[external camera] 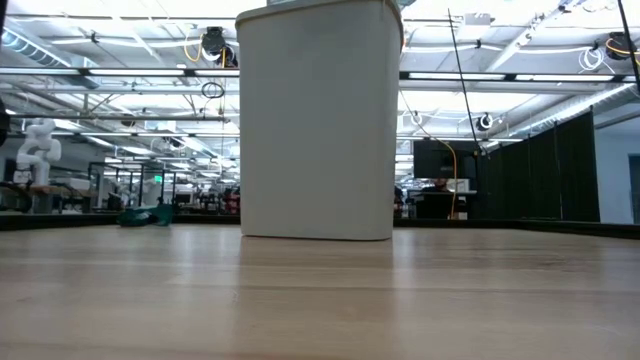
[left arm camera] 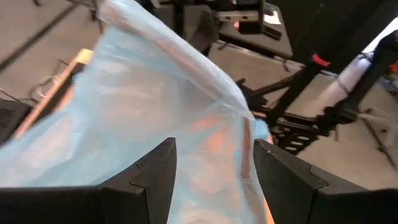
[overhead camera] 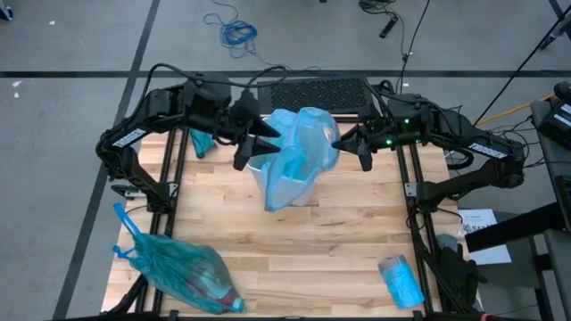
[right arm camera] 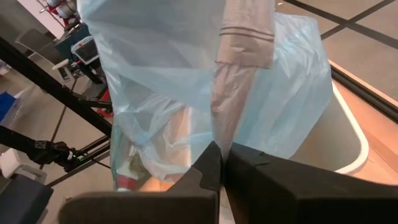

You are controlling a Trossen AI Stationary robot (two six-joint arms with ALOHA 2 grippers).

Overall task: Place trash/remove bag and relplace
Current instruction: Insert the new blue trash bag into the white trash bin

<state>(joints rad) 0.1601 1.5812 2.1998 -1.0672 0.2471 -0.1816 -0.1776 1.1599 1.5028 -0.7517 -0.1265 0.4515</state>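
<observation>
A pale blue translucent bag (overhead camera: 299,156) is draped over the white bin (external camera: 320,120), which stands on its base at the table's middle. My left gripper (overhead camera: 254,144) is at the bag's left side, open, with bag film (left arm camera: 211,155) between its spread fingers. My right gripper (overhead camera: 343,141) is at the bag's right side, shut on the bag. A filled, tied teal bag (overhead camera: 183,272) lies on the table's near left corner with dark and reddish trash inside it; single pieces cannot be told apart. My left gripper has bag film between its open fingers; whether they touch it, I cannot tell. My right gripper pinches a bunched fold of the bag's film (right arm camera: 219,134) between its two fingers, coming level from the table's right. The film rises slack above the bin's rim (right arm camera: 351,140).
A blue roll of bags (overhead camera: 400,281) lies near the table's near right corner. A small teal bundle (overhead camera: 201,143) lies by the left arm at the far left. A black mat (overhead camera: 317,91) lies at the far edge. Bare wood (overhead camera: 312,259) lies in front of the bin.
</observation>
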